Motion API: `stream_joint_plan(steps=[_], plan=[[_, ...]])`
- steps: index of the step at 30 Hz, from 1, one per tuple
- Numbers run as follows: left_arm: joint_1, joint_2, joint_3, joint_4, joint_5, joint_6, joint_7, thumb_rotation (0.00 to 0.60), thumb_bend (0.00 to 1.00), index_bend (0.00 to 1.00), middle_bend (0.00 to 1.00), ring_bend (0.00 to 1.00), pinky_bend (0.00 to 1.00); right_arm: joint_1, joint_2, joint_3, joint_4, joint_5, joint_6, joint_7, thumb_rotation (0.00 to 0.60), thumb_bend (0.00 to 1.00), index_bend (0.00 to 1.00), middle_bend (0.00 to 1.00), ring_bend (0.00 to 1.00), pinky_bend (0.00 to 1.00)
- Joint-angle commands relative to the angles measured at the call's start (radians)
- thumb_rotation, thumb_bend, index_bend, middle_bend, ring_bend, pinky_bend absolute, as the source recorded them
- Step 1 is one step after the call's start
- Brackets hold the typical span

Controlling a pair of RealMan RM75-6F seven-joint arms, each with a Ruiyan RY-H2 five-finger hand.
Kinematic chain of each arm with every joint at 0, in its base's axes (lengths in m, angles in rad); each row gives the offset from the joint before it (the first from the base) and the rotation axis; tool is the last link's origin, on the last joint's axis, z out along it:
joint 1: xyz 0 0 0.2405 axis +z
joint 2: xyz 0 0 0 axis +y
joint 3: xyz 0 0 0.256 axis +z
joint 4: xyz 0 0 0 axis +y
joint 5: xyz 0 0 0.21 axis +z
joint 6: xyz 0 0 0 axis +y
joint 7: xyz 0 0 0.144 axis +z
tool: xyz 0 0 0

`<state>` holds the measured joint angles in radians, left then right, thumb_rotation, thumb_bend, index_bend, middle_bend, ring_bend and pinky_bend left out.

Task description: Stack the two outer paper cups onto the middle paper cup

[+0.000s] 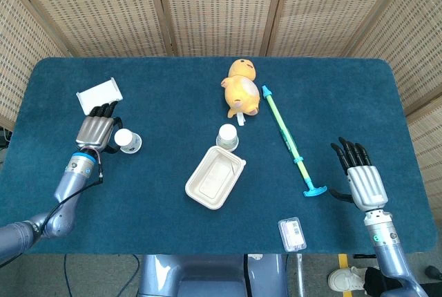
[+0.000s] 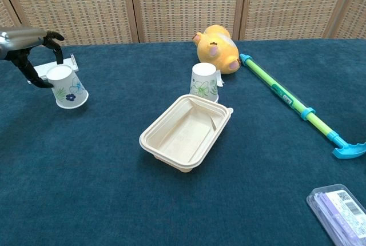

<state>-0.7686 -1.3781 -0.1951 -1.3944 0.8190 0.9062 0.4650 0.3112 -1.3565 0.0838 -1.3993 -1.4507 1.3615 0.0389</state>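
Observation:
Two white paper cups with flower prints show, both standing upside down. The left cup [image 1: 127,140] [image 2: 68,87] is tilted, and my left hand [image 1: 95,130] [image 2: 31,43] holds it near its upturned base, thumb on one side and index finger on the far side. The middle cup [image 1: 227,136] [image 2: 204,82] stands upright on its rim just behind the food tray. My right hand [image 1: 362,179] hovers over the table's right front corner, fingers spread and holding nothing; the chest view does not show it.
A beige food tray [image 1: 215,177] [image 2: 186,131] lies in front of the middle cup. Behind that cup lies a yellow plush toy [image 1: 242,90], with a green and blue stick [image 1: 290,138] to its right. A white flat box [image 1: 99,94] sits far left, a plastic packet [image 1: 291,233] at the front right.

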Motion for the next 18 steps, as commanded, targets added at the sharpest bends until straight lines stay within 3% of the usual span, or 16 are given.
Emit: stream_joint_plan(steps=[1,7,18], plan=[[-0.013,0.040,-0.034,-0.100,0.054,0.046,-0.010,0.600,0.25,0.43,0.00,0.00,0.07,0.000,0.000,0.003,0.000,-0.002,0.000,0.006,0.600,0.25,0.09,0.00,0.00,0.00],[-0.076,0.035,-0.096,-0.213,0.065,0.087,0.026,0.600,0.25,0.43,0.00,0.00,0.07,-0.003,0.003,0.011,0.009,0.000,-0.004,0.027,0.600,0.25,0.09,0.00,0.00,0.00],[-0.253,-0.113,-0.202,-0.171,-0.027,0.103,0.120,0.600,0.25,0.43,0.00,0.00,0.06,-0.010,0.011,0.027,0.021,0.012,-0.008,0.067,0.600,0.25,0.10,0.00,0.00,0.00]])
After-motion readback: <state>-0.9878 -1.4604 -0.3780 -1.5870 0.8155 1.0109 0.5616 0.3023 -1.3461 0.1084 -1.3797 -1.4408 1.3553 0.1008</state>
